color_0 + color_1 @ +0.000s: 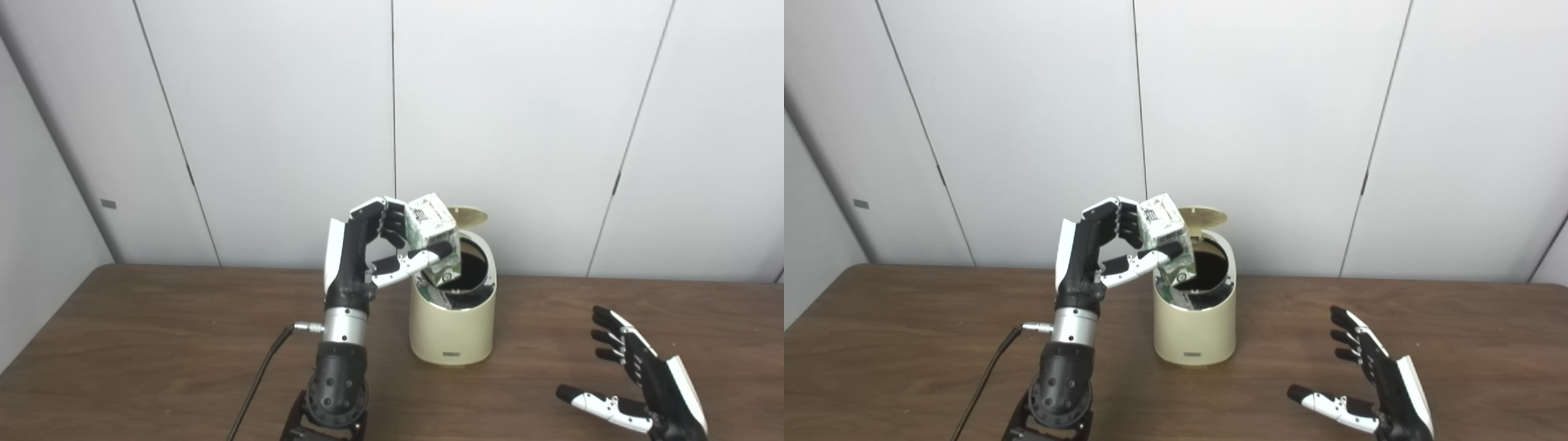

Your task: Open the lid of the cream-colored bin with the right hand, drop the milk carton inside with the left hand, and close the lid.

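left hand (373,245) raised, fingers and thumb clamped on the milk carton (435,236), which tilts over the near-left rim of the cream-colored bin (453,324), lower end dipping into the opening. lid (468,215) stands up behind the carton. right hand (637,380) low, well to the bin's right, fingers spread, holding nothing. table (153,343) beneath.

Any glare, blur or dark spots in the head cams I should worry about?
Left eye view: even light, no glare; milk carton print soft, bin interior dark, contents unreadable. Right eye view: same flat light, faint sheen on the table, right hand sharp and cropped at the bottom edge.
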Motion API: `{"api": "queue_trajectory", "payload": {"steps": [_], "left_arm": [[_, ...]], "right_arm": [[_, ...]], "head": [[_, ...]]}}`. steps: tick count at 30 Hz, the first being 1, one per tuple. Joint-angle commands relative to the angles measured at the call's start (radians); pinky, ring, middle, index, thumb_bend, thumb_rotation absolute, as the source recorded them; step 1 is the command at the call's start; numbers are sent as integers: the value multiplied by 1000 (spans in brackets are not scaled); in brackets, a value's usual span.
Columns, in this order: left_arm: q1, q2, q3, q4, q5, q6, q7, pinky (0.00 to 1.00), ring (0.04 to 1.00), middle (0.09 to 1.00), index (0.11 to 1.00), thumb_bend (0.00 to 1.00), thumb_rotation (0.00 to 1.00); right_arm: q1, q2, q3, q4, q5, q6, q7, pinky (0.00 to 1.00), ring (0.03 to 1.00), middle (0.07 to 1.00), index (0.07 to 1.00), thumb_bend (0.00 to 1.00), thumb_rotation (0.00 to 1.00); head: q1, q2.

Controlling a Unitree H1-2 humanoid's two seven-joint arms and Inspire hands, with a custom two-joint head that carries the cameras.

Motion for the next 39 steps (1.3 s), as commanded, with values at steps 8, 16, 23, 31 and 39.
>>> {"api": "queue_trajectory", "payload": {"steps": [8,16,23,31,39], "left_arm": [[-89,-3,-3,59,-4,-105,20,387,443,471,503,524,0],[-117,-9,-4,139,16,-155,57,396,449,474,501,524,0],[-139,-16,-5,210,25,-205,99,398,451,473,501,524,0],[-162,-23,-6,295,10,-290,136,404,448,470,502,524,0],[-187,-6,-54,356,-14,-301,217,416,441,465,504,525,0]], "right_arm": [[-23,-4,6,-36,-17,-36,-15,741,821,862,856,756,262],[-23,-2,-1,-24,-11,-44,-19,745,820,863,856,756,258],[-19,-1,-2,-31,0,-40,-20,757,824,869,859,756,255],[-11,-1,-1,-25,22,-47,-21,786,842,873,864,762,249],[-10,8,9,-44,12,-24,-23,755,826,867,861,760,275]], "head": [[-9,3],[-21,6],[-31,9],[-28,13],[-34,17]]}}
